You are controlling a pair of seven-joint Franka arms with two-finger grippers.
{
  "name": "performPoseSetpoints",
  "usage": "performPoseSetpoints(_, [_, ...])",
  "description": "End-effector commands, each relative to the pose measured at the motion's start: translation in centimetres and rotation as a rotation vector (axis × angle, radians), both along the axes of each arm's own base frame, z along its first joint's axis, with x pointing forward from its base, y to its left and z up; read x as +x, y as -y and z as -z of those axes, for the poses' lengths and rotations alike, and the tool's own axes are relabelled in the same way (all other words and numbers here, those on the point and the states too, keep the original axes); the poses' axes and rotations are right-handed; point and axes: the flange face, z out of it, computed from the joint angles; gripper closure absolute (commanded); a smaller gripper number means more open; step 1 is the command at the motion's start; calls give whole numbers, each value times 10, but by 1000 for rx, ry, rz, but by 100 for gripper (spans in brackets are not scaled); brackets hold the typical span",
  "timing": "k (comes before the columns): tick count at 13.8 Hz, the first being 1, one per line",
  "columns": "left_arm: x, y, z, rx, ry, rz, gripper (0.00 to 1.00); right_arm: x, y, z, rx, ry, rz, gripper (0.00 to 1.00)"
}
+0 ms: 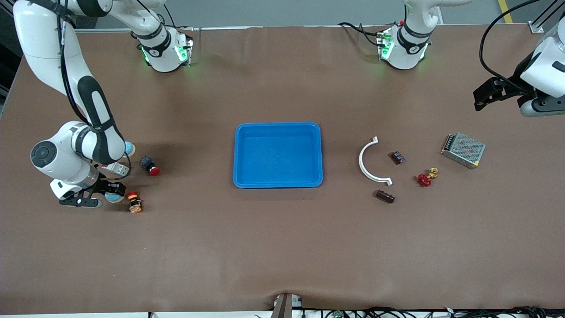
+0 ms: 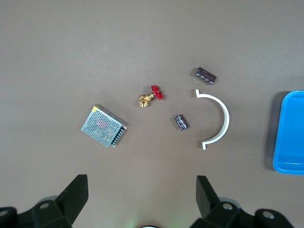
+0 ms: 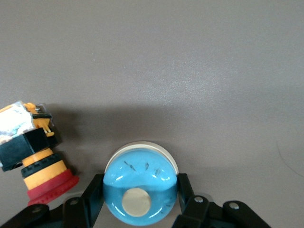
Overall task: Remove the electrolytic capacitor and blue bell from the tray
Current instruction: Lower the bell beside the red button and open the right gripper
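1. At the right arm's end of the surface, the blue bell [image 3: 140, 181] is sitting clamped between the fingers of the right claw [image 1: 102, 193], well apart from the tray [image 1: 277, 127].
2. Tray is lying empty mid-surface; nothing is showing inside its rim.
3. Electrolytic capacitor: two dark cylindrical parts [image 1: 397, 157] [image 1: 384, 196] are lying toward the left arm's end; I cannot tell which one it is.
4. Bell is resting on the surface, just beside an orange-and-red push button [image 1: 134, 201]. Judgement: release only once it is resting flat, and keep clear of the button.
5. Left claw [image 1: 488, 95] is waiting with its fingers spread wide, holding nothing, up over a metal mesh box [image 1: 463, 150].
6. Also lying there: a white curved clip [image 1: 370, 161], a red-handled brass valve [image 1: 427, 177]; at the right arm's end, a second red-capped button [image 1: 149, 165].
7. Surface is a plain brown mat; cables are running along its edges.
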Motion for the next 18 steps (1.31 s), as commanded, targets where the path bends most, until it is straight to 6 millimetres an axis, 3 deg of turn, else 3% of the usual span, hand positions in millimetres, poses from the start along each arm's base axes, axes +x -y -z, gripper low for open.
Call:
performPoseSetpoints(1, [-10, -1, -5, -18, -1, -6, 0, -3, 6, 4, 19, 11, 10, 100])
performPoseSetpoints(4, [-10, -1, -6, -18, 0, -6, 0, -2, 6, 6, 15, 18, 12, 100])
performPoseSetpoints(6, [-10, -1, -5, -18, -1, -6, 0, -2, 6, 5, 16, 20, 21, 39])
performPoseSetpoints(7, [-10, -1, -5, -18, -3, -6, 0, -2, 6, 5, 16, 20, 21, 32])
performPoseSetpoints(10, [-11, -1, -6, -17, -6, -8, 0, -2, 6, 5, 15, 21, 18, 32])
performPoseSetpoints(11, [-11, -1, -6, -17, -4, -8, 0, -2, 8, 6, 14, 20, 22, 25])
performPoseSetpoints(13, [-10, -1, -6, -18, -2, -8, 0, -2, 6, 6, 15, 21, 21, 0])
performPoseSetpoints(18, [-9, 0, -5, -18, -3, -6, 0, 2, 1, -2, 20, 22, 8, 0])
